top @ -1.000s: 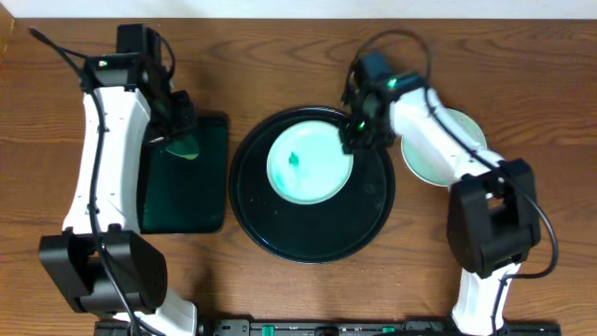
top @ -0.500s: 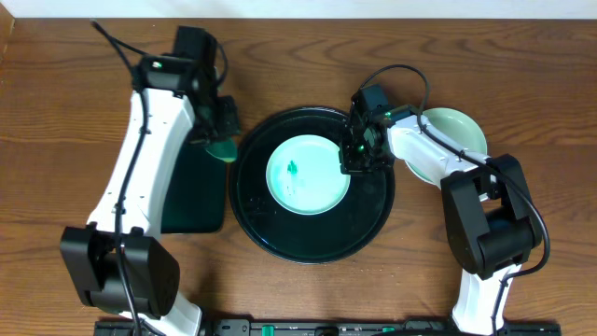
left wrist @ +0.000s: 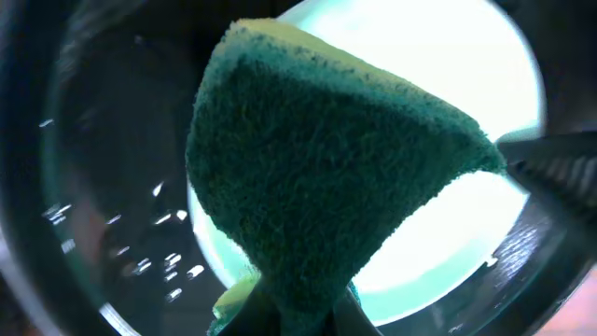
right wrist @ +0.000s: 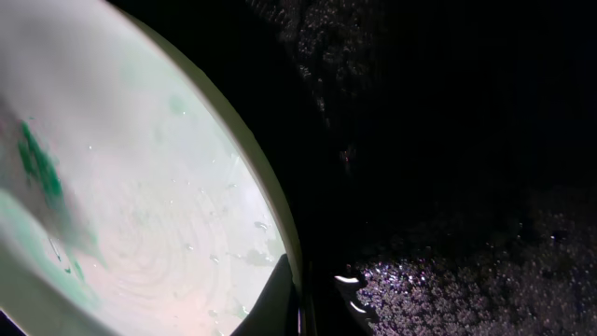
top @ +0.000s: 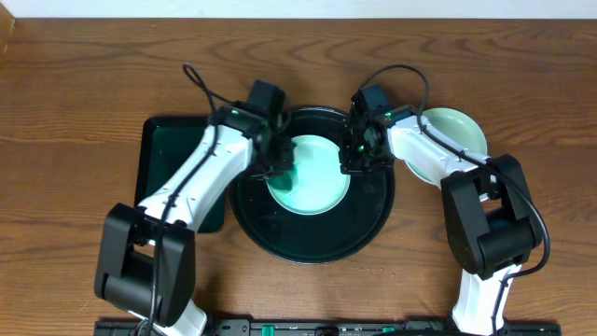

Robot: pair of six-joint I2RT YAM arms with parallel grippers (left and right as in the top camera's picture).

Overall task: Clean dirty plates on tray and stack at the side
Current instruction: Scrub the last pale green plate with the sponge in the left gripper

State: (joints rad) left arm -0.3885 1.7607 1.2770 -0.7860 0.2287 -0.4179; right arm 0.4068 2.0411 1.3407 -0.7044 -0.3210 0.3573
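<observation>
While the plate is pinned, the sponge is poised to scrub

Near the middle of the black tray (top: 312,238) sits a mint-green plate (top: 322,182). The right gripper (top: 362,159) is pinched narrow on its right rim; the left gripper (top: 282,172) clamps a green sponge (left wrist: 326,177) over its left side. Wiping has yet to begin. Next, press down and rub out the green smear (right wrist: 37,163).

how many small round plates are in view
2: one pale mint round plate on the large round black tray; one pale green plate on the wooden table right of the tray, partly under the right arm. Another may be hidden beneath it.
</observation>
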